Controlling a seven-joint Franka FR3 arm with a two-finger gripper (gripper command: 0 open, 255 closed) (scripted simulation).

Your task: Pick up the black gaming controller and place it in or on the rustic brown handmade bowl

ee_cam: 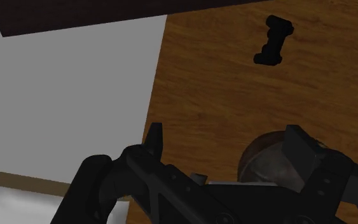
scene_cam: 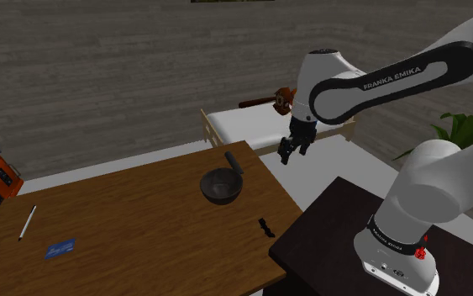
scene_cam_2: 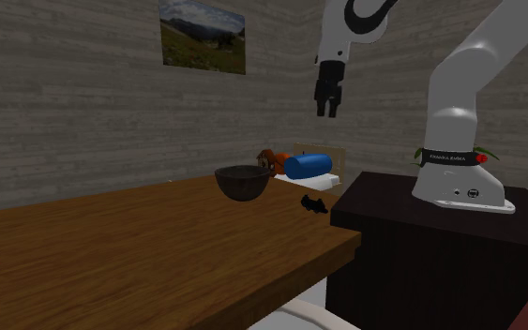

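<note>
We see the small all-black gaming controller (scene_cam: pixel 265 226) lying flat on the brown wooden desk (scene_cam: pixel 142 227), close to the desk edge by the dark box stand (scene_cam: pixel 327 244). In the wrist view its outline is narrow w/ lumpy ends, approx. bone-shaped, matte, no markings we can make out. It sits apart from the dark brown round bowl (scene_cam: pixel 223 187), toward the shoulder view's lower right of it. The black gripper (scene_cam: pixel 293 151) hangs well above desk level, near the bowl's far side, fingers (ee_cam: pixel 154 133) spread apart, clasping nothing.
</note>
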